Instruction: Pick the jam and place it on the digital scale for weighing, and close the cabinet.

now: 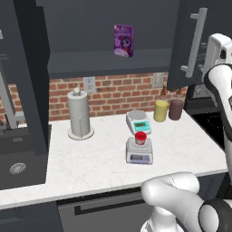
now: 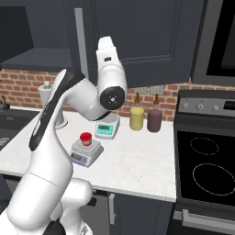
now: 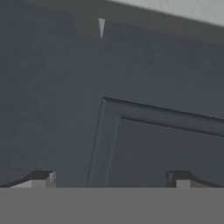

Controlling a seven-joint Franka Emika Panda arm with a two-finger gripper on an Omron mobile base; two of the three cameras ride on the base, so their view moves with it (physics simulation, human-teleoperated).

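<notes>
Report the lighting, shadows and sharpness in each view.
Left base view: flat, even light, no glare; the jam on the scale is soft-edged. Right base view: similar light, with a faint shadow beside the scale. Hand view: dim and blurred, the cabinet panel up close, tool tips apart.

We count two scales on the table [image 1: 95, 158]: one low grey digital scale [image 1: 139, 153] with a square platform, and one white scale [image 1: 138, 120] with a round plate and teal front. One small red jar, the jam [image 1: 140, 137], sits on the grey one. Against the brick wall we see two canisters, one yellow [image 1: 160, 110] and one dark maroon [image 1: 176, 109], and one paper towel holder [image 1: 79, 115]. One purple box [image 1: 123, 40] stands on the shelf of the cabinet [image 1: 108, 31], which shows two open doors, one on each side. We count two wall outlets [image 1: 89, 84], one sink [image 1: 18, 156], and one stove [image 2: 206, 160] with two ring burners visible.
</notes>
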